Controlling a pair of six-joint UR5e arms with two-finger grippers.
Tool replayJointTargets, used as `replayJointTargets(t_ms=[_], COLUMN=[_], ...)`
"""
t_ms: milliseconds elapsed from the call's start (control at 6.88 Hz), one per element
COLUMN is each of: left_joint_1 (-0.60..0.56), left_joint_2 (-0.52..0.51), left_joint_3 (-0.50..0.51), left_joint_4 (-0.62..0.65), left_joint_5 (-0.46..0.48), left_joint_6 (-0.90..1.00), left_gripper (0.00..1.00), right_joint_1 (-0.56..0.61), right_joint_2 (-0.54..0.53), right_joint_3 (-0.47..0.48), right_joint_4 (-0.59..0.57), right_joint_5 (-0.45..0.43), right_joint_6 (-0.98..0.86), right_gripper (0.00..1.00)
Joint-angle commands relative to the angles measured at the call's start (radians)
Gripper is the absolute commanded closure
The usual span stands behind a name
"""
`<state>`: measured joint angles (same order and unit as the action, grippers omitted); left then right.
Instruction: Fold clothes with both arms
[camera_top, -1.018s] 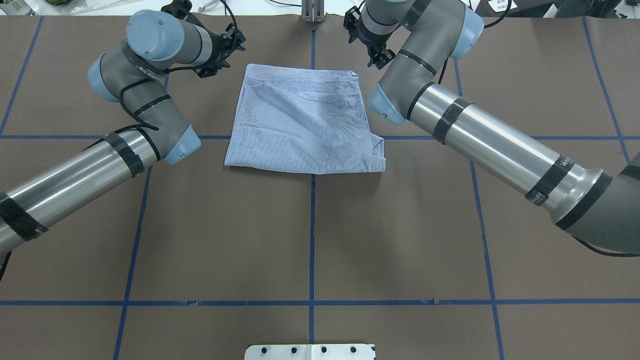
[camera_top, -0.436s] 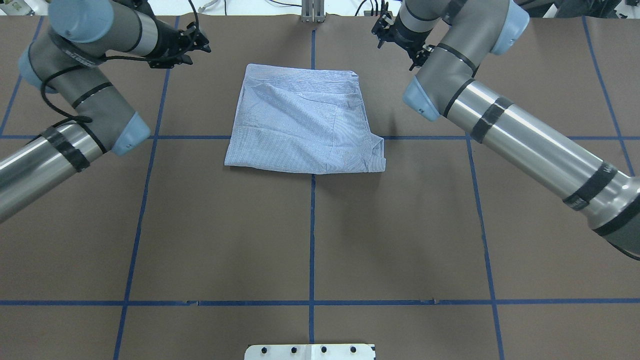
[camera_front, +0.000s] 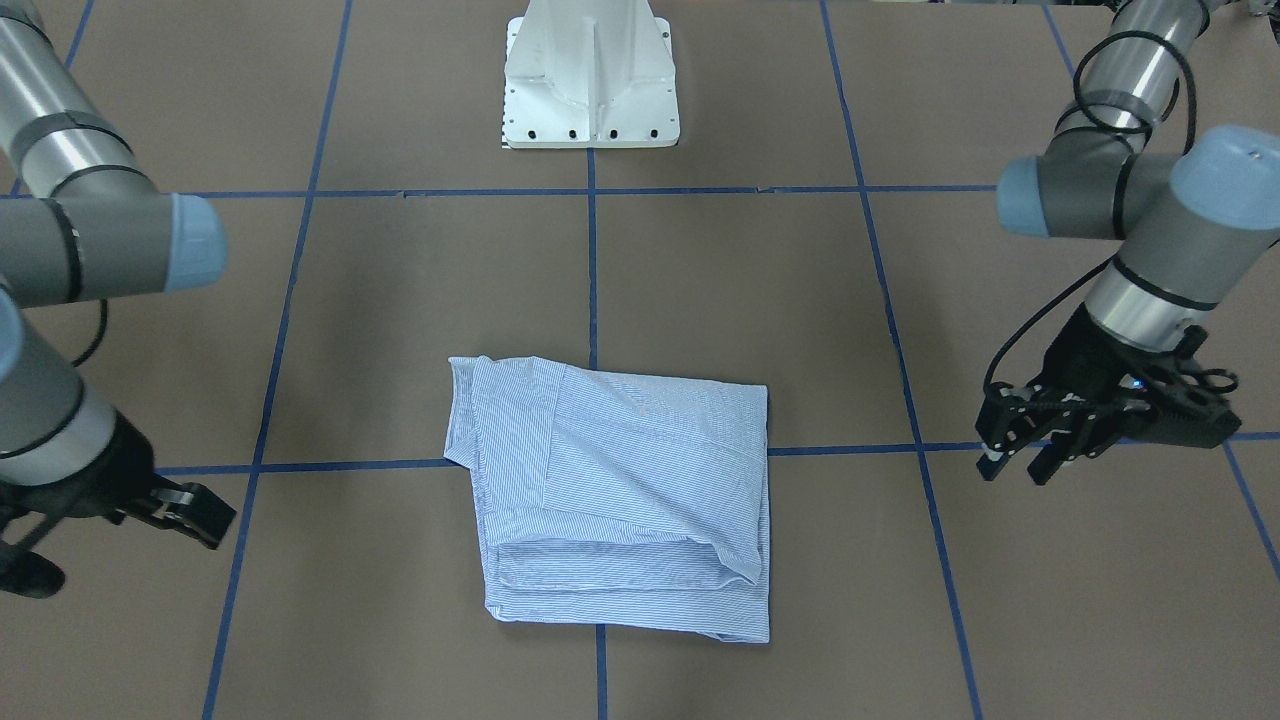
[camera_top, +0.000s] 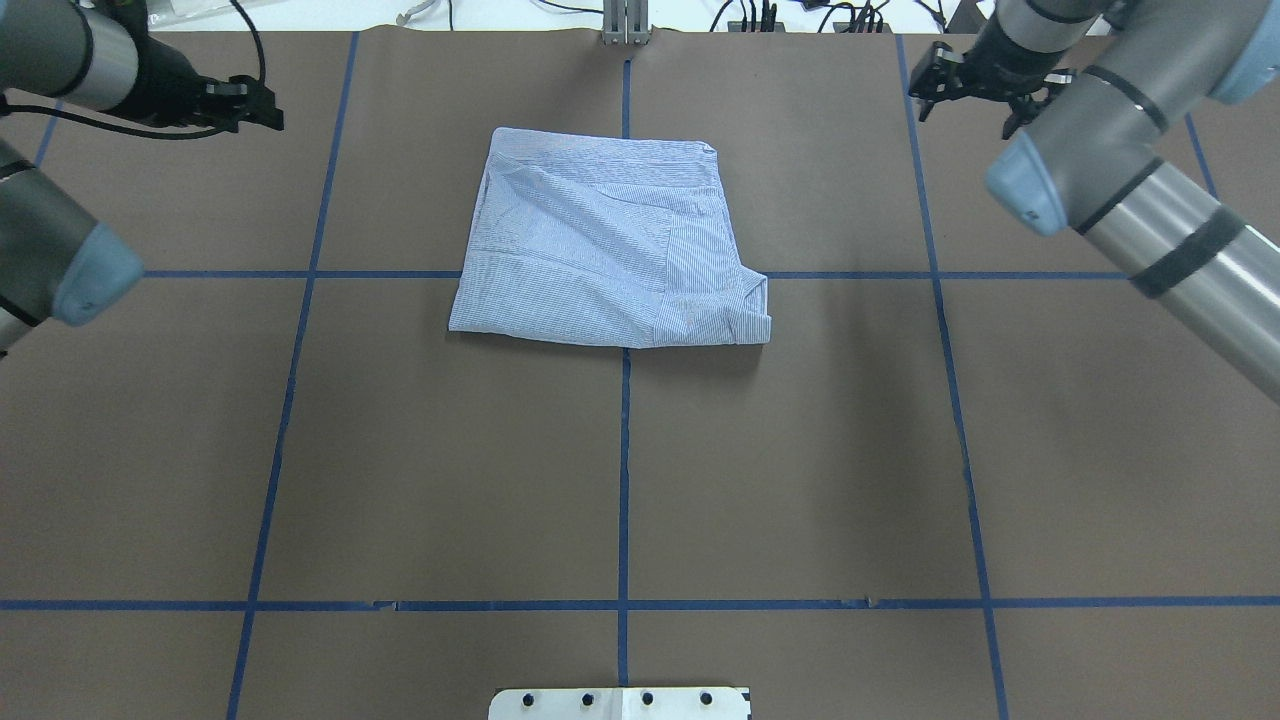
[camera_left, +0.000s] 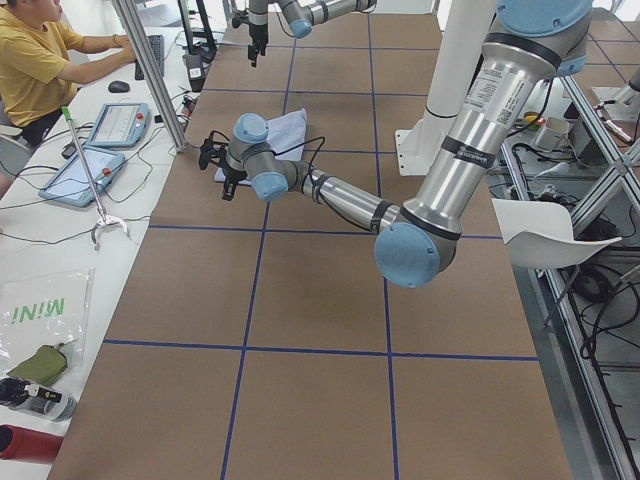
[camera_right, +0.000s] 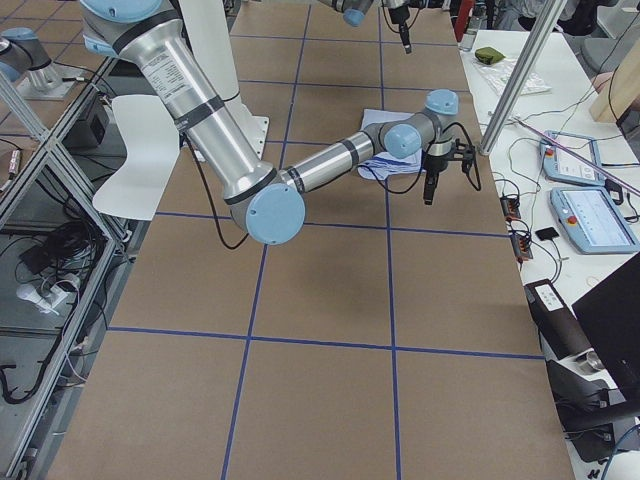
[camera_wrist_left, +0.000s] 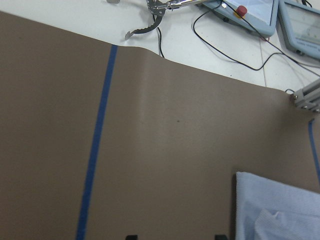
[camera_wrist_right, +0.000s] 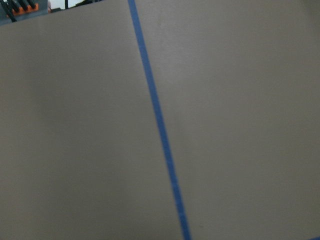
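At the near edge of the table (camera_top: 800, 450), in the middle, there is the robot's white base plate (camera_top: 620, 703). The brown table top is divided by blue tape lines (camera_top: 623, 480) into squares.

Farther on, in the far half and near the centre, lies the shirt (camera_top: 610, 240). It is light blue with fine white stripes, folded flat into a rough rectangle, and it covers the crossing of two tape lines. Nothing touches it.

Beside its far end, well apart on each side, the two arms hang above the table. The left gripper (camera_front: 1014, 468) is to the left of the shirt, with its fingers spread and nothing between them. The right gripper (camera_top: 965, 100) is to the right, also spread and empty.

Beyond the far edge stands a white bench with tablets (camera_left: 120, 122) and cables, where a person (camera_left: 30, 60) sits.
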<state>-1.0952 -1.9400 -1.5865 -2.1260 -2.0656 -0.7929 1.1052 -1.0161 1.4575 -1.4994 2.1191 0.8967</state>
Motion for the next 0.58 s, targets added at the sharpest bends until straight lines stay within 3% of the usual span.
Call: replayJointTargets(t_ms=[0,291,436], left_joint_1=[-0.165,-0.318,-0.327], left_joint_2=[0.161,0.322,0.416], left_joint_3=[-0.131,-0.156,-0.217], left_joint_4=[0.148,0.144,0.135], left_joint_5=[-0.144,-0.232,-0.231], left_joint_6=[0.423,0.682,0.690], left_gripper=[0.38,0.01,0.01], right_joint_1=[0.114,0.200,0.250], right_joint_2=[-0.210,-0.367,-0.443], right_joint_3=[0.130,0.190,0.229], right_joint_4=[-0.016,-0.018,-0.019], right_joint_5=[0.077,0.111,0.160], right_joint_6=[-0.288,-0.499,-0.563], right_gripper=[0.00,0.00,0.00])
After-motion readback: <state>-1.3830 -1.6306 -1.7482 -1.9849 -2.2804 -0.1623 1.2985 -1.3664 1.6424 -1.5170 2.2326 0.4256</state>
